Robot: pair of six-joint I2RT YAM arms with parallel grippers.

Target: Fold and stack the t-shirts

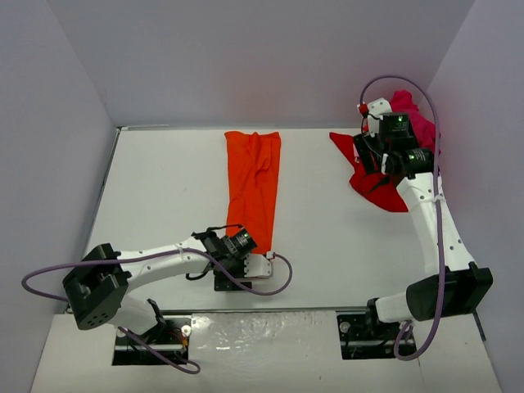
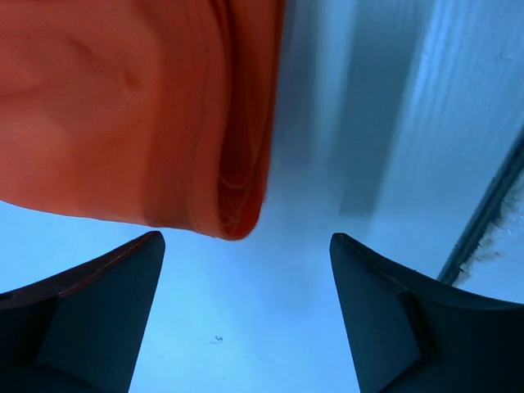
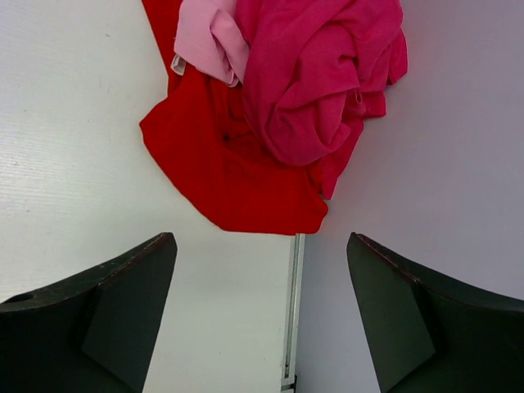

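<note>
An orange-red t-shirt (image 1: 254,180) lies folded into a long narrow strip in the middle of the table. Its near end fills the upper left of the left wrist view (image 2: 123,106). My left gripper (image 1: 259,264) is low at that near end, open and empty (image 2: 246,246), with the shirt's corner just ahead of the fingers. A red t-shirt (image 1: 378,190) and a magenta-pink t-shirt (image 1: 416,121) lie crumpled together at the back right. My right gripper (image 1: 368,154) hovers above that pile, open and empty (image 3: 260,241). Below it are the red shirt (image 3: 221,172) and the magenta one (image 3: 319,74).
Pale walls close the table (image 1: 164,188) in on the left, back and right. The pile lies against the right wall (image 3: 442,164), over the metal edge strip (image 3: 291,311). A pale pink patch of cloth (image 3: 209,37) shows at the top of the pile.
</note>
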